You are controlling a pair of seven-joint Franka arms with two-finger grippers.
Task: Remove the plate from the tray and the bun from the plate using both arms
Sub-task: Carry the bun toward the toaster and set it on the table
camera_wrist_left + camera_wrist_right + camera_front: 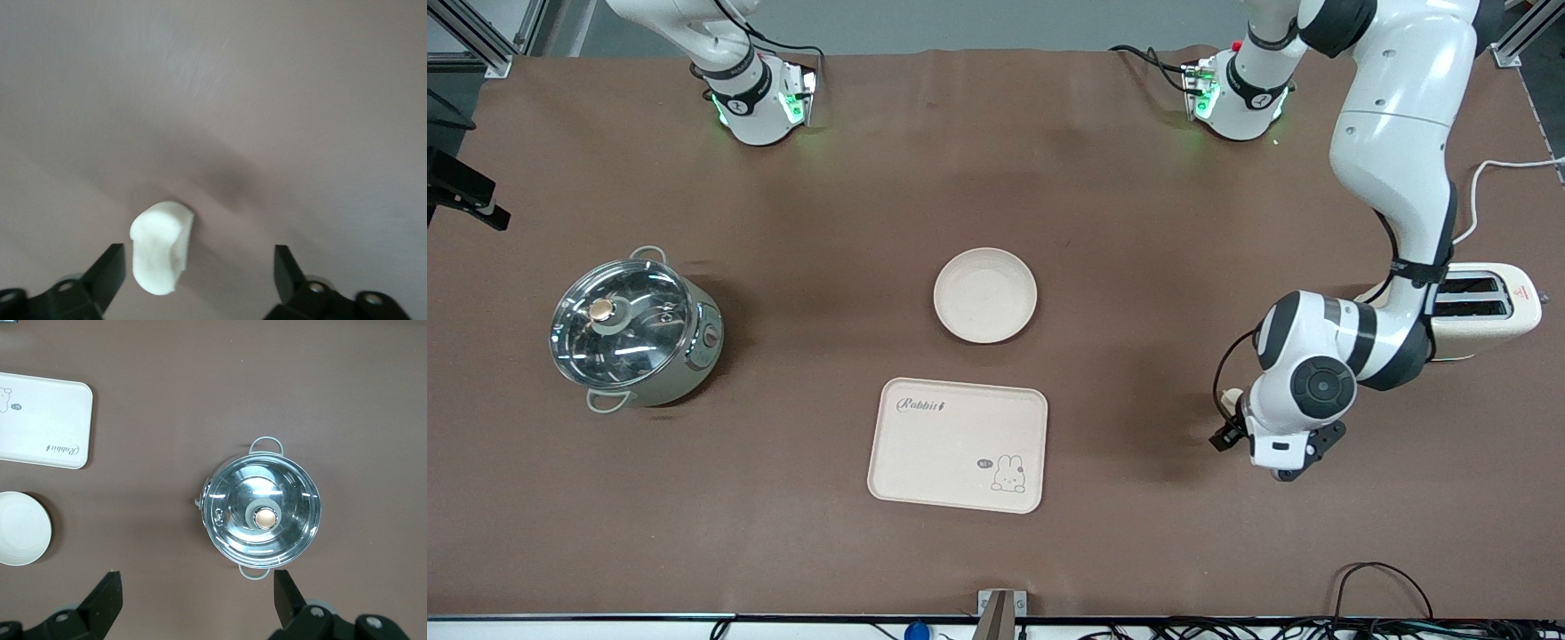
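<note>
The round cream plate [985, 295] lies on the brown table, farther from the front camera than the tray; the right wrist view shows it too [20, 528]. The pale oblong bun [160, 247] rests on the table between the spread fingers of my left gripper [200, 267], close to one finger and free of both. That left gripper [1240, 427] is open and low over the table toward the left arm's end, beside the toaster. My right gripper [198, 600] is open and holds nothing, high above the table near the lidded pot.
A rectangular cream tray [958, 444] with a rabbit drawing lies nearer the front camera than the plate. A steel pot with a glass lid [633, 327] stands toward the right arm's end. A cream toaster [1485, 311] sits by the left arm. Cables run along the front edge.
</note>
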